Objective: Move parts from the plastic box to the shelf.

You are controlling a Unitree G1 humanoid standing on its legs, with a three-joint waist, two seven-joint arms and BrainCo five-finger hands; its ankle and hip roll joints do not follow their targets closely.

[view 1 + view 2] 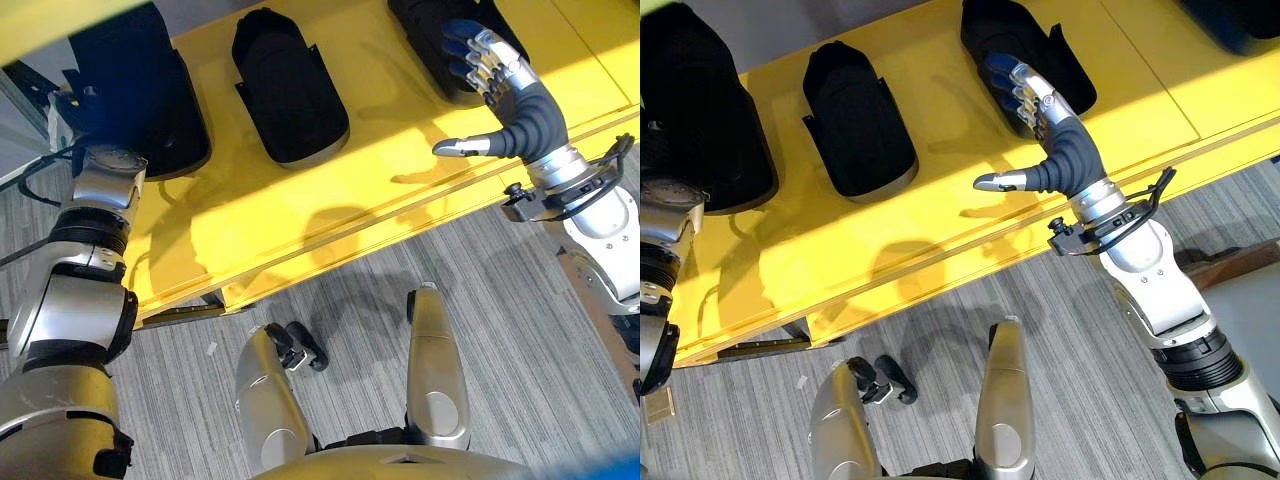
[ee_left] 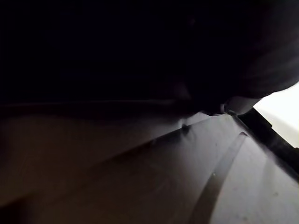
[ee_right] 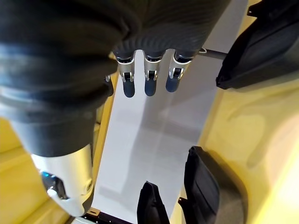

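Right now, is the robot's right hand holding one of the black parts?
No, the right hand has straight fingers above the black part on the yellow shelf.

A: Describe the right hand point(image 1: 1040, 110), upper centre of frame.
B: Silver fingers with dark blue-black tips; dark ribbed cover over the back and wrist.
A: And the arms?
B: Silver-grey shells with black joint rings; black bracket at the right wrist.
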